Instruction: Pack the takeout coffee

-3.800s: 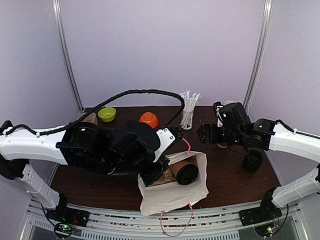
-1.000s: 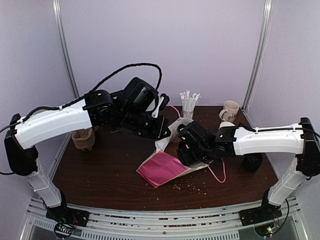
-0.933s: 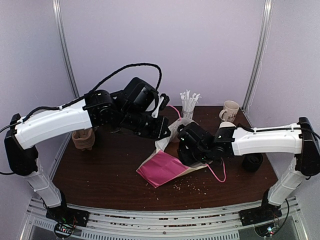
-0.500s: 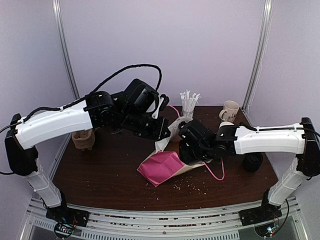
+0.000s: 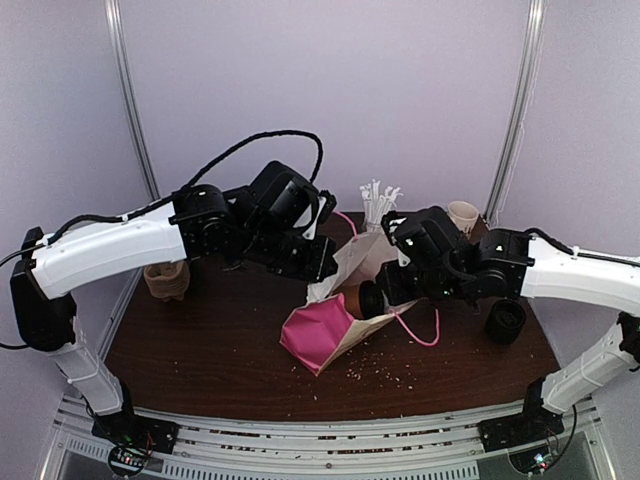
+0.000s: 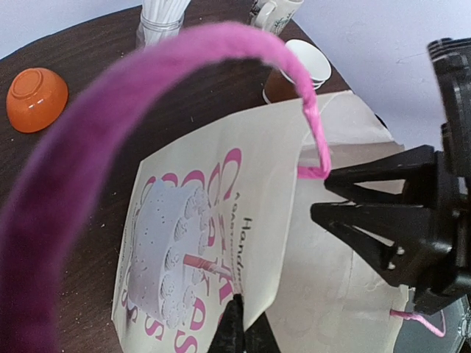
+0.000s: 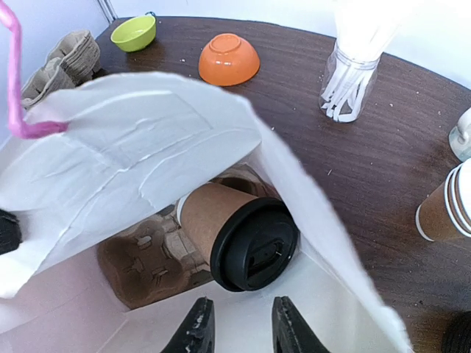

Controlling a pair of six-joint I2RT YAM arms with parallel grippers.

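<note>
The takeout coffee [image 7: 235,235] lies sideways inside the paper bag [image 7: 147,154]; I judge it light and crushable, best held gently round its brown wall. My left gripper [image 6: 235,331] pinches the bag's edge; my right gripper [image 7: 239,320], narrowly parted, holds nothing.

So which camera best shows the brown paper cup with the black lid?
Right wrist: the brown paper cup lies on its side inside the white paper bag, lid facing the lens. Top external catches only a sliver at the mouth; left wrist, just the bag's outside.

takeout coffee [image 7: 237,234]: partly hidden by bag [image 7: 147,147] | pink handle [image 6: 199,43]: blurred | cup stack [image 7: 445,209]: cropped
</note>
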